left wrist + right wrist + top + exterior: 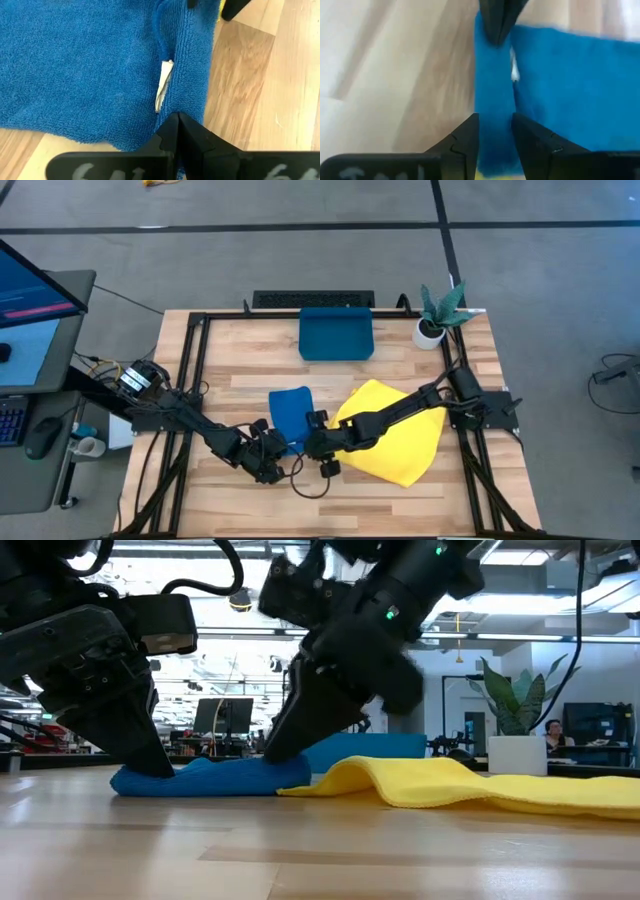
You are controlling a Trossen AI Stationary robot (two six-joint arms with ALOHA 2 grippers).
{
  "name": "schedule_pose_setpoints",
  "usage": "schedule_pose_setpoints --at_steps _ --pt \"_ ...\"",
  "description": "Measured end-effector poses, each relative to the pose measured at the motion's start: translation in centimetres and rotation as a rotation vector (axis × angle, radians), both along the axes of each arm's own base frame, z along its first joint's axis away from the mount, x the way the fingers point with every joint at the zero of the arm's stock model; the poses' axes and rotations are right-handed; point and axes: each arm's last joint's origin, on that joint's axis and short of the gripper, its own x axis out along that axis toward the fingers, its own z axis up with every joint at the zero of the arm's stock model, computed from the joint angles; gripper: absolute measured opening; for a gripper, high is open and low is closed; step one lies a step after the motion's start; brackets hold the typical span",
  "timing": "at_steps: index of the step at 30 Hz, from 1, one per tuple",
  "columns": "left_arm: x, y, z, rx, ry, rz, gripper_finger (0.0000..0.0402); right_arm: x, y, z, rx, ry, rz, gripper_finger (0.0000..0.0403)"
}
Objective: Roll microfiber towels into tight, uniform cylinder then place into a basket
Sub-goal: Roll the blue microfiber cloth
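The royal blue towel (290,416) lies on the table's middle, its near edge turned over into a narrow raised fold (190,60) with a white label (162,90) beside it. The yellow towel (395,432) lies spread to its right, one edge against the blue towel (330,780). The dark teal basket (336,333) stands at the far edge. My left gripper (277,452) is shut at the fold's left end. My right gripper (312,442) is part open around the fold's right end. The two grippers face each other along the fold. My left gripper pinches the left end of the blue towel's folded-over near edge (189,107) between its two fingers. The fingers slant down from the near left and lie along the fold. The towel rests on the table, slack. My right gripper has the right end of the same folded edge (494,107) between its two fingers (470,135), several layers thick. The fingers slant down from the right and point along the fold toward my left gripper. The towel lies on the table.
A small white pot with a green plant (434,320) stands at the far right corner. A black frame (190,370) runs along the table's left and right sides. Bare wood lies near the front edge (350,505) and at the far left (240,350).
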Motion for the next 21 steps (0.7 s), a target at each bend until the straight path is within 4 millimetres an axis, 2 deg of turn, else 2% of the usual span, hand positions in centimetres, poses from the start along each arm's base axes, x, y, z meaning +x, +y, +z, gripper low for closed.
schedule_pose_setpoints --at_steps 9,15,21 --pt "0.0 0.0 0.0 0.009 0.004 -0.012 0.0000 0.5 -0.3 -2.6 -0.010 0.039 -0.016 0.0141" --pt "0.0 0.0 0.0 0.032 0.014 -0.043 0.0004 0.6 -0.8 -2.8 0.027 0.051 -0.067 0.0141" --pt "0.0 0.0 0.0 0.037 0.019 -0.059 0.0040 0.6 -0.8 -3.0 0.061 0.068 -0.068 0.0124"
